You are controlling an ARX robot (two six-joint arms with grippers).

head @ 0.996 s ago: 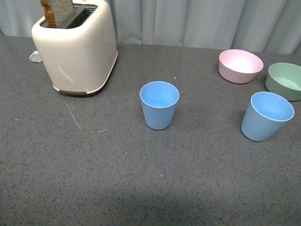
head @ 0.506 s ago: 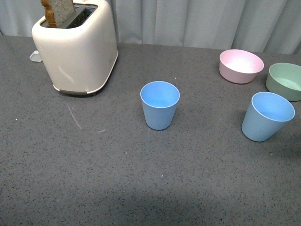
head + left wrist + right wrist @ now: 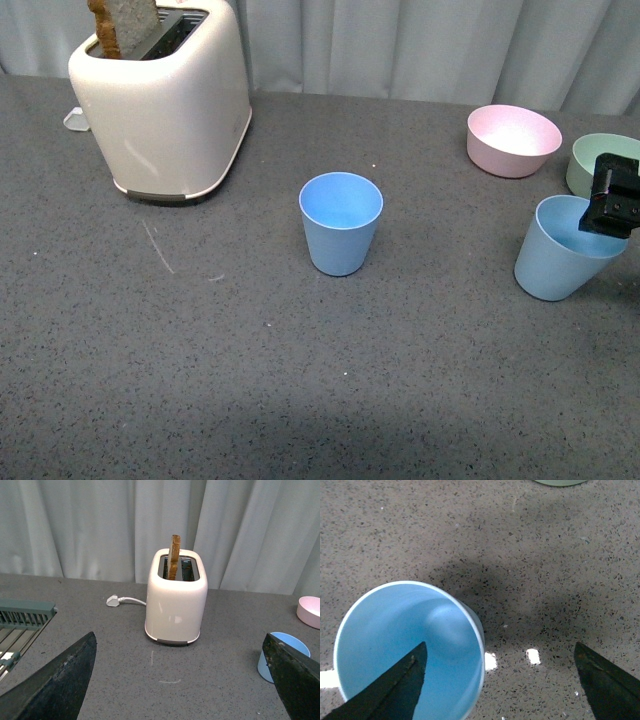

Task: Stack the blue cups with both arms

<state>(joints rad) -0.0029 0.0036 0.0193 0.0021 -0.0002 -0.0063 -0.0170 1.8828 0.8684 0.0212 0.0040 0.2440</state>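
grey table point(image 3: 200, 380) — right gripper point(image 3: 500, 647) spread over right blue cup point(image 3: 555, 265)

A dark grey speckled countertop point(image 3: 200, 380) carries a cream toaster point(image 3: 165, 110) at the far left, with a white plug point(image 3: 72, 120) just beside it. A blue cup point(image 3: 340, 225) stands upright near the middle. The other blue cup point(image 3: 555, 265) stands at the right, with a pink bowl point(image 3: 512, 140) and a green bowl point(image 3: 583, 165) behind it. Pale scratches point(image 3: 158, 247) mark the surface before the toaster
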